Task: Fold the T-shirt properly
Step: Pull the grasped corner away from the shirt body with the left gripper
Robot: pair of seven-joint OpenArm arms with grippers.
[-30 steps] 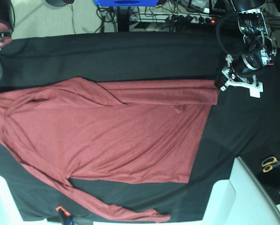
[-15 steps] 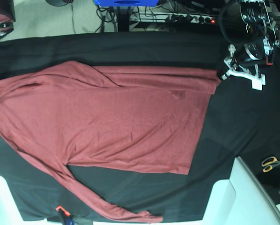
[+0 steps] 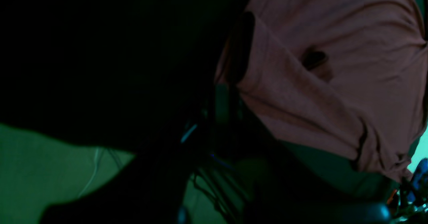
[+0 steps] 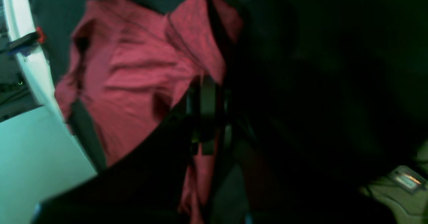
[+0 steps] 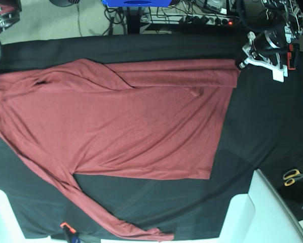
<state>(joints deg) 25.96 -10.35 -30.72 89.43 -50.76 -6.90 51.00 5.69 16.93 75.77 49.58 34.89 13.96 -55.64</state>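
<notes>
Trailing one long sleeve (image 5: 111, 220) toward the near edge of the black table cloth (image 5: 253, 126). Spreading the T-shirt (image 5: 126, 131) flat across the cloth's middle. Clamping its far corners: left gripper (image 5: 241, 65) and right gripper (image 4: 207, 93), both closed on fabric. Advising equal tension, level hands, no slack.

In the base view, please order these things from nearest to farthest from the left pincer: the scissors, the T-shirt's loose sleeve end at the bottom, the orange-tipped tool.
From the left pincer, at the T-shirt's top right corner:
1. Scissors, at the right edge, below the pincer.
2. Loose sleeve end, at the bottom, near the middle.
3. Orange-tipped tool, at the bottom left.
</notes>
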